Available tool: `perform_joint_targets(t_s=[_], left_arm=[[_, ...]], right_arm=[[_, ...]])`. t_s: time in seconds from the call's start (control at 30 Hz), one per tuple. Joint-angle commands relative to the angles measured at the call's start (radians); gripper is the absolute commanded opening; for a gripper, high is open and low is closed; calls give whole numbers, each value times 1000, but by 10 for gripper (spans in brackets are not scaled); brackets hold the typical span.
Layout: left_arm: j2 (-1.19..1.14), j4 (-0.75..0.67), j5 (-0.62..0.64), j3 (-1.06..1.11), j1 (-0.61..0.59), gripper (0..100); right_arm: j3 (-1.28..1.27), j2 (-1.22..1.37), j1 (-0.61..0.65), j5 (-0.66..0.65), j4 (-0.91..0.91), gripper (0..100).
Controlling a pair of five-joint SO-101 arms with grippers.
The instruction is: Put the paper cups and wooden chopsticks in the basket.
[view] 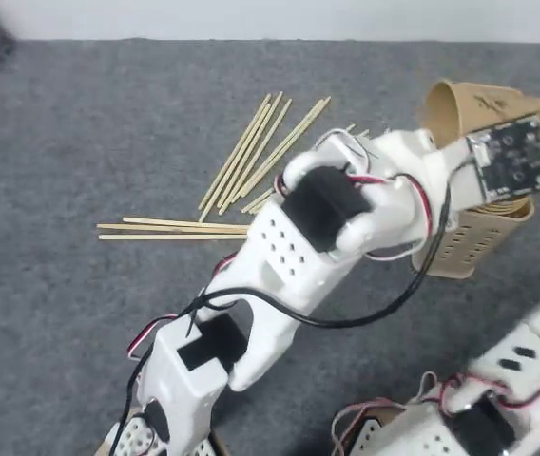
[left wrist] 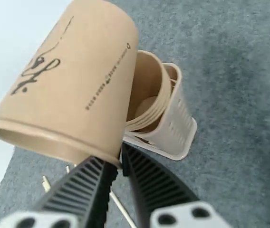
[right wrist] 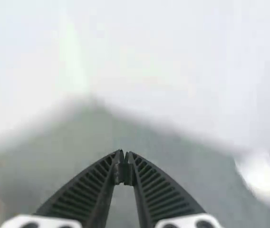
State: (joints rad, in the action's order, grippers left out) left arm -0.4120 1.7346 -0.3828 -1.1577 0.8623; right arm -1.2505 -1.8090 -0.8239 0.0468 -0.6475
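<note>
Here the left jaws pinch the rim of a tilted paper cup (left wrist: 68, 80), mouth toward them, base pointing away. In the high view it hangs at 12 o'clock of the basket (view: 474, 242), just beside it; chopsticks (view: 251, 157) lie on the surface (view: 61, 332) at the basket's 9 o'clock. The right jaws are clenched, empty.

Matt, smooth tan paper cup (left wrist: 73, 80); bare pale wooden chopsticks (view: 246, 152); beige perforated plastic basket (left wrist: 180, 126); rough, carpet-like grey table (view: 61, 323).
</note>
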Motion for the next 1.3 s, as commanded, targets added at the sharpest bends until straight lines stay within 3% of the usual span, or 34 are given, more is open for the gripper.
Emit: perform_joint_targets(t_s=[0.0, 0.1, 0.17, 0.53, 0.7, 0.93, 1.27], left_arm=[[31, 20, 8, 2, 31, 16], [28, 20, 9, 4, 32, 16], [21, 20, 9, 4, 31, 16], [18, 20, 9, 4, 31, 16], [20, 20, 9, 4, 31, 16], [23, 20, 9, 4, 9, 16], [32, 20, 86, -4, 9, 99]], right_arm=[[71, 28, 245, -18, 285, 9], [69, 151, 377, -89, 506, 9], [146, 277, 386, -91, 527, 9], [853, 938, 380, -20, 191, 9], [1069, 1070, 512, -41, -88, 9], [1076, 1107, 553, -92, -269, 9], [1002, 1070, 506, -147, -341, 9]])
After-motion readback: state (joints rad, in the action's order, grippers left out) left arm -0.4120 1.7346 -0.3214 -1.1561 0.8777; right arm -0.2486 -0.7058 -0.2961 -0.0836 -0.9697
